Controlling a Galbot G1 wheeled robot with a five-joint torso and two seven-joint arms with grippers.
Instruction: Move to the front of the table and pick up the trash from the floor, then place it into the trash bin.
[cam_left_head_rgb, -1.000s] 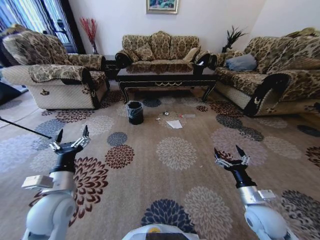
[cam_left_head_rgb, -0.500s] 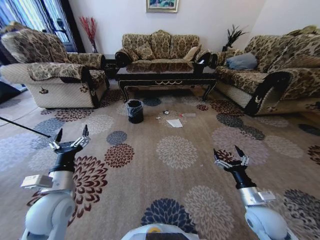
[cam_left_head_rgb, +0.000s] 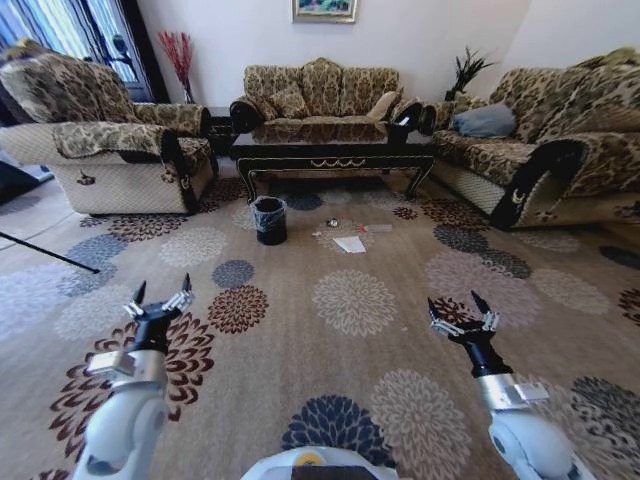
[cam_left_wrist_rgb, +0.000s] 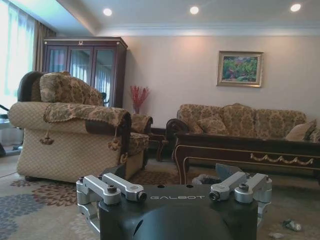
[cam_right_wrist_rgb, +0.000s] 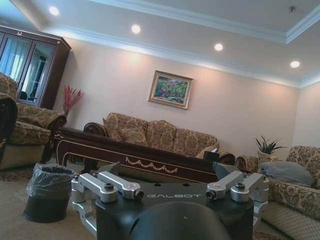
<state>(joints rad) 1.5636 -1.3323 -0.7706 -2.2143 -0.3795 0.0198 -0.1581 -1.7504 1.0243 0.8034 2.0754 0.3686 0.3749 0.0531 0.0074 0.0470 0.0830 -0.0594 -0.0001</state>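
Nearest the robot, the left gripper (cam_left_head_rgb: 160, 300) hangs low over the beige carpet with its large round flower medallions (cam_left_head_rgb: 350, 300), its fingers spread apart and holding nothing. Level with it on the other side, the right gripper (cam_left_head_rgb: 460, 312) is likewise spread wide and empty, touching nothing.

Well ahead of both grippers, about midway between them and slightly nearer the right one's side, lies the trash: a flat white paper sheet (cam_left_head_rgb: 349, 245), roughly square with no clear long axis, a small silvery foil wad (cam_left_head_rgb: 332, 223) just beyond it, and tiny pale scraps (cam_left_head_rgb: 320, 235) close by. By this layout the right gripper looks a little better placed for the paper, though neither is near enough to reach; the robot must first close in.

Ahead of the left gripper and just to the left of the litter stands the small round black bin with a shiny clear liner (cam_left_head_rgb: 269, 221), upright on the carpet; in the right wrist view it shows beyond the fingers (cam_right_wrist_rgb: 46, 192).

Farther still, behind the bin and litter, the long low dark glossy coffee table with gold trim (cam_left_head_rgb: 335, 157) runs crosswise.
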